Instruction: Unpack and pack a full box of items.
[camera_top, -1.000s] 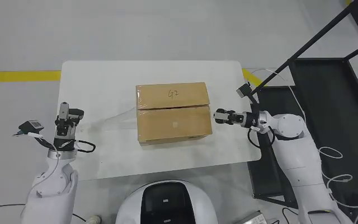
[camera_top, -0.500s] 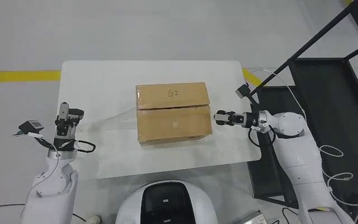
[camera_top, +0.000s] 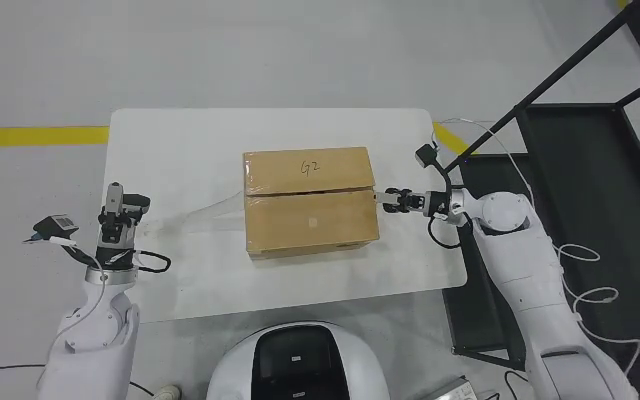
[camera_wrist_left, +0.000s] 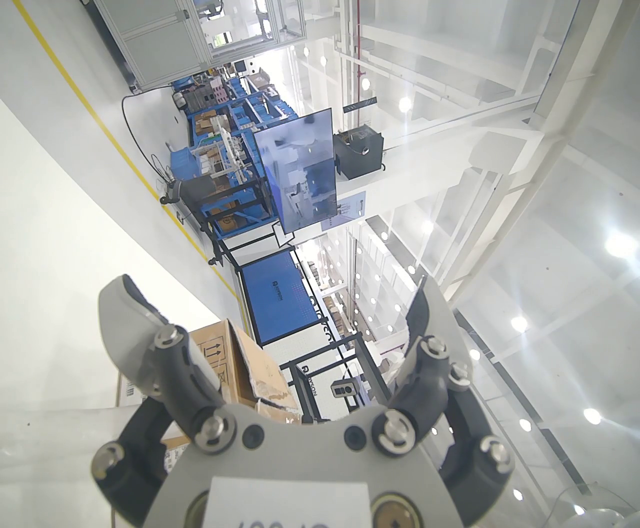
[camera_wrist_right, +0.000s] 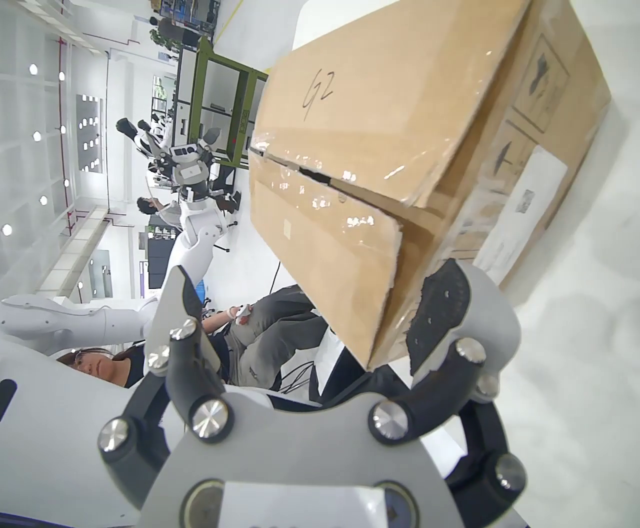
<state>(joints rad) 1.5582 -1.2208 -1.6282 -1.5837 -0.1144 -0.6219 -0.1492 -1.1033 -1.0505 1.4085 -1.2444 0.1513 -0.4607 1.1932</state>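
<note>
A closed brown cardboard box (camera_top: 309, 201) marked by hand on its far flap sits mid-table, its two top flaps slightly apart. My right gripper (camera_top: 386, 200) is at the box's right end, open, with the corner of the near flap (camera_wrist_right: 360, 280) between its spread fingers; one black pad (camera_wrist_right: 440, 310) lies against the box's end wall. My left gripper (camera_top: 116, 212) stands at the table's left edge, pointing up, open and holding nothing. From the left wrist view a corner of the box (camera_wrist_left: 240, 365) shows past the fingers (camera_wrist_left: 135, 320).
The white table (camera_top: 180, 150) has bare surface around most of the box. A sheet of clear plastic (camera_top: 205, 215) lies left of the box. A dark metal rack (camera_top: 560, 150) stands just off the table's right edge.
My right gripper has moved left and slightly toward the table's back, closing the gap to the box's right end. The left arm has kept still.
</note>
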